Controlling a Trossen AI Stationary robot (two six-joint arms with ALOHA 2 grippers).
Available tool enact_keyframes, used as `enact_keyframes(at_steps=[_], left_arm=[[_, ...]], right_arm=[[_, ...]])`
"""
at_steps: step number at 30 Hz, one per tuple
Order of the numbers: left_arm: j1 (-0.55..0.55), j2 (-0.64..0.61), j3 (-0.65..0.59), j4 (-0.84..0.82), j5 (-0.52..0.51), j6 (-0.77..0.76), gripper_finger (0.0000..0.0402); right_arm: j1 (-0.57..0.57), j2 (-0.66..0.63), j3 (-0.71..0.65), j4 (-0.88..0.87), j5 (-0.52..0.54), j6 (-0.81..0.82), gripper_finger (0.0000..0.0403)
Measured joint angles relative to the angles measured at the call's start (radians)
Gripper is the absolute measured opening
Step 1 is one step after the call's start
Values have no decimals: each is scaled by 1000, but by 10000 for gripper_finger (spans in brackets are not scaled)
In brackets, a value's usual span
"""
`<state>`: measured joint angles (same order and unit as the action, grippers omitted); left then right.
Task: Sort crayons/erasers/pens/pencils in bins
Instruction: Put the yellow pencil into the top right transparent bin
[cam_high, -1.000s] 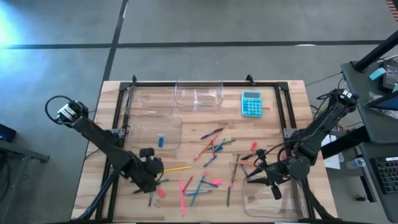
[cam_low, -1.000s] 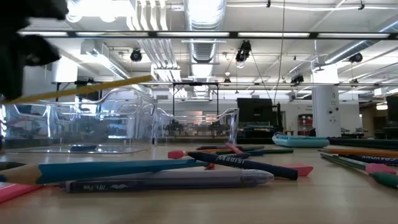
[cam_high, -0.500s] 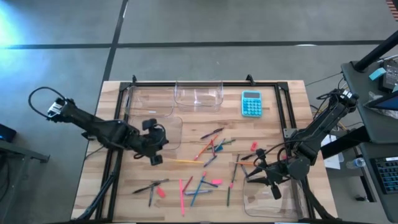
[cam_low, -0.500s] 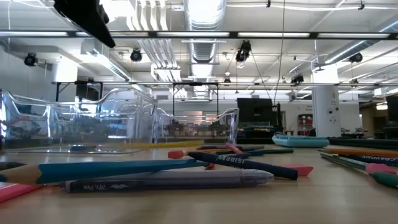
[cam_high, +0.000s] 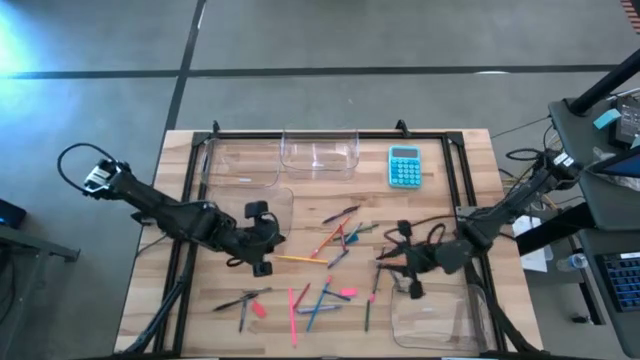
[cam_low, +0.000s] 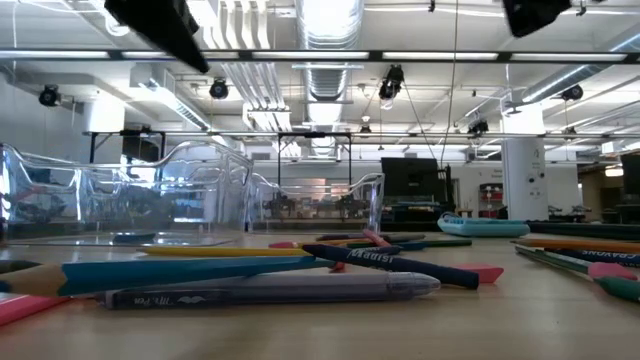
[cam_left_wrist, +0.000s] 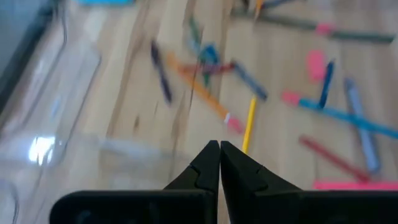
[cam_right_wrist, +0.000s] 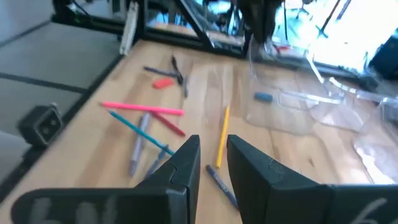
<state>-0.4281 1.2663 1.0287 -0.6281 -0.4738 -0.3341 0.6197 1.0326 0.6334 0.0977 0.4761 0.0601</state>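
Note:
Crayons, pens and pencils lie scattered over the middle of the wooden table. A yellow pencil lies flat among them. My left gripper hovers shut and holds nothing, just left of that pencil, at the corner of a clear bin. My right gripper hangs over the sticks right of centre, its fingers a little apart with nothing between them. A blue eraser lies in the bin by the left arm. Pink erasers rest on the table.
Two more clear bins stand along the far edge and one at the near right corner. A turquoise calculator lies far right. A black frame runs round the table's far part.
My left gripper has risen and gone toward the far edge and the right, to the bin's corner. The yellow pencil it carried tilted in the air a second ago now lies flat on the table. My right gripper has swung left, away from the near right bin.

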Motion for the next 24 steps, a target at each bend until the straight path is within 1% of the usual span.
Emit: enact_keyframes(at_steps=[3,6,9,14,18,20,24], left_arm=[[-5,-5,-22,122,-13,80,0],[-5,-5,-46,211,-17,132,0],[-5,-6,-94,332,-33,186,0],[-5,-17,-172,458,-40,215,0],[-9,-31,-224,565,-60,224,0],[-13,-43,-254,653,-65,255,0],[-25,-61,-327,859,-109,326,0]], right_arm=[[-73,42,0,29,-89,9,70],[-135,92,0,96,-171,10,70],[-189,147,10,130,-245,11,70],[-242,259,78,120,-293,8,73],[-270,364,139,118,-323,0,91],[-284,417,170,118,-336,0,102],[-306,520,229,116,-339,-1,124]])
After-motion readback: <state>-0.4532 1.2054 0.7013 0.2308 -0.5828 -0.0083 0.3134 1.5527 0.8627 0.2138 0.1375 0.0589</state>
